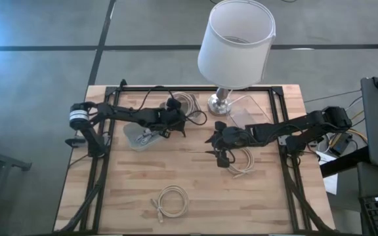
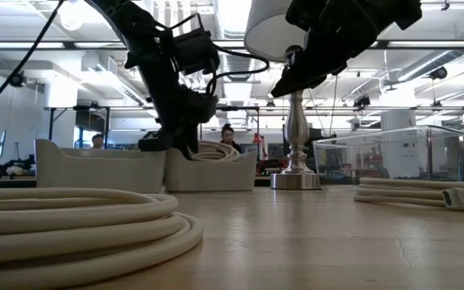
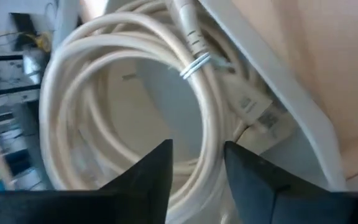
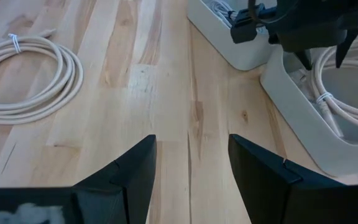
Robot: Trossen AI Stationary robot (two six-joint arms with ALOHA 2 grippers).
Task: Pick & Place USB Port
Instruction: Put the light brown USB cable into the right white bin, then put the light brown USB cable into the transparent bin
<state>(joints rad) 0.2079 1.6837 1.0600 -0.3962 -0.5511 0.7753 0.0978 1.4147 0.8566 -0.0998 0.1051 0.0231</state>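
Note:
Several coiled white USB cables are in view. One coil [image 3: 104,93], tied with a white twist tie, lies in a white tray [image 1: 134,138] on the table's left half. My left gripper [image 3: 197,168] is open, pointing down just over that coil; whether it touches the coil I cannot tell. My right gripper [image 4: 191,168] is open and raised over bare wood at mid-table [image 1: 218,152], beside another coil [image 1: 243,162] that lies flat on the table. A third coil [image 1: 171,200] lies near the table's near edge.
A lamp [image 1: 231,52] with a white shade stands at the far edge, a clear box [image 1: 251,115] beside its base. A second white tray [image 4: 229,37] sits next to the first. Bare wood lies between the grippers and the near edge.

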